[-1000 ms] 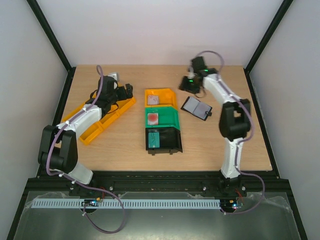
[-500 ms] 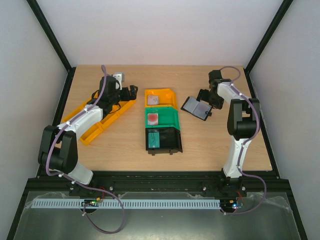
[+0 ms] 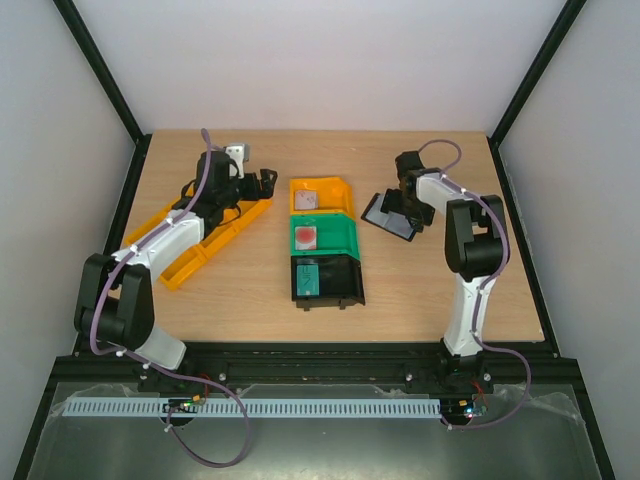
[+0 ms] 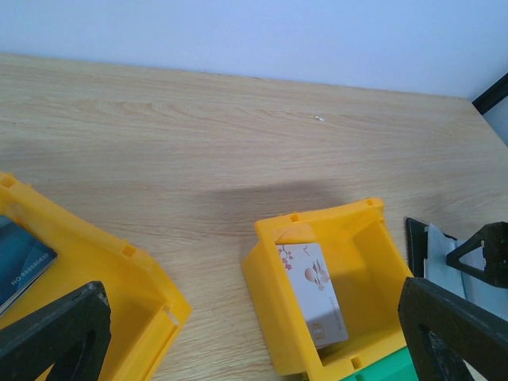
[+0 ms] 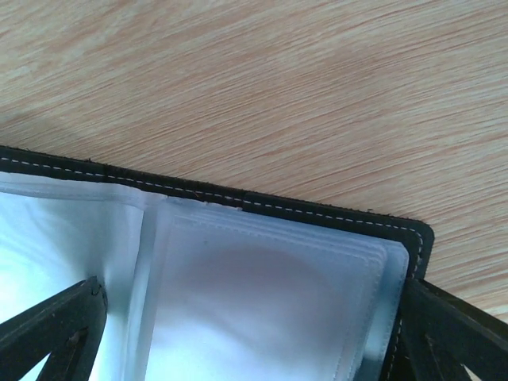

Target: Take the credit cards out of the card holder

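From above, your right gripper [image 3: 404,197] hangs spread wide and empty over the open card holder [image 3: 386,213], right of the yellow bin [image 3: 338,187]. Your left gripper [image 3: 262,182] is over the orange tray [image 3: 190,262].

Left wrist: jaws wide, nothing between them.

Right wrist: limp clear sleeves inside a stitched black rim, no credit cards showing. Any card will likely be thin and slick, so pinch an exposed edge.

The white card [image 4: 20,258] in the yellow bin [image 4: 135,274] bears lettering, too small to read.
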Available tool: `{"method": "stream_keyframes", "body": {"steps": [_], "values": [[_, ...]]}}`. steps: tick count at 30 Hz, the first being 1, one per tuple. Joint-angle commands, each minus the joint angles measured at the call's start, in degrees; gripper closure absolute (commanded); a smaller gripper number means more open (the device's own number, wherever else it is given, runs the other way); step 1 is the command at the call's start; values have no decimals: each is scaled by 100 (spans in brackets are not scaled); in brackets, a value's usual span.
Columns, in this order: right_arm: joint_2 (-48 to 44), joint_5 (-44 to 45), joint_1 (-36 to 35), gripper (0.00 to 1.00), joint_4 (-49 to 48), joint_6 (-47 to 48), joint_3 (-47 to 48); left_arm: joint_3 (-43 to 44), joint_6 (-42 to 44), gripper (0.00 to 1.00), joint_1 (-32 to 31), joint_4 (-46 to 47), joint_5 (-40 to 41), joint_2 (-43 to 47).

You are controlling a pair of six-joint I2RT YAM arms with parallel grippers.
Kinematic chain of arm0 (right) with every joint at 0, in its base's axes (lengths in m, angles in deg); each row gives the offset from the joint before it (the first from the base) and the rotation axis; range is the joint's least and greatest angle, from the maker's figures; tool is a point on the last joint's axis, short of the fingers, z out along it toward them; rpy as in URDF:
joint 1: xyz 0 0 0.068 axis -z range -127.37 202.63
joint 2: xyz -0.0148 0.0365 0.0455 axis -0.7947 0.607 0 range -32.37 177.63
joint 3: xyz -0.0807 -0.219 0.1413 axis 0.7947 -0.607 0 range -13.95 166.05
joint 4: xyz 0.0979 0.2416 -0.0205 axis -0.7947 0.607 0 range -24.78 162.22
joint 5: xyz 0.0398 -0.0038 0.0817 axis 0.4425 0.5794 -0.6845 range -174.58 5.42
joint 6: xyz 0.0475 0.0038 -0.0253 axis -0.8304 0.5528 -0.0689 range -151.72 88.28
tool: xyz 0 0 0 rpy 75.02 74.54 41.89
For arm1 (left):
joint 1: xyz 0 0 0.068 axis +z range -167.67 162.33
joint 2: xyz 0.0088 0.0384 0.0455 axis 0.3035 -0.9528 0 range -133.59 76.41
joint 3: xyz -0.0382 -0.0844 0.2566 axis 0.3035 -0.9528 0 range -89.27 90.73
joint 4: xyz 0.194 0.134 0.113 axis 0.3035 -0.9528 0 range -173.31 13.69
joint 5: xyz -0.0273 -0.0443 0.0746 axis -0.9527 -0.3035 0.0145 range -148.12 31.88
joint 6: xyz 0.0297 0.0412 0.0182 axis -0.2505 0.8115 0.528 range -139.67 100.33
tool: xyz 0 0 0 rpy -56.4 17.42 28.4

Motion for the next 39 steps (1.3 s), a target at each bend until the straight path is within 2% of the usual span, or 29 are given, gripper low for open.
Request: {"method": "stream_keyframes", "body": {"steps": [1,9,11,12,13,14,24,31,36,39], "values": [[126,-203,210,0,-246,-210,-651,-95,88,1,-23,135,-64,224],[176,-244,394,17,-412,-38,-817,-19,205,0,-30,128,-61,213],[94,-203,442,24,-420,39,-805,0,255,0,-29,148,-79,207],[63,-200,465,30,-408,88,-786,3,280,0,-37,137,-80,204],[43,-193,478,42,-397,151,-752,9,297,0,-39,129,-82,209],[24,-179,488,47,-382,195,-724,-1,313,0,-54,126,-83,221],[-82,-414,491,63,-141,462,-251,255,543,0,-335,1,-154,118],[-272,-633,491,77,100,650,78,424,775,1,-426,484,-892,-167],[-476,-966,482,98,79,592,64,439,933,1,-705,843,-1644,-391],[-566,-982,452,98,172,580,79,324,769,0,-913,1122,-1726,-444]]}}
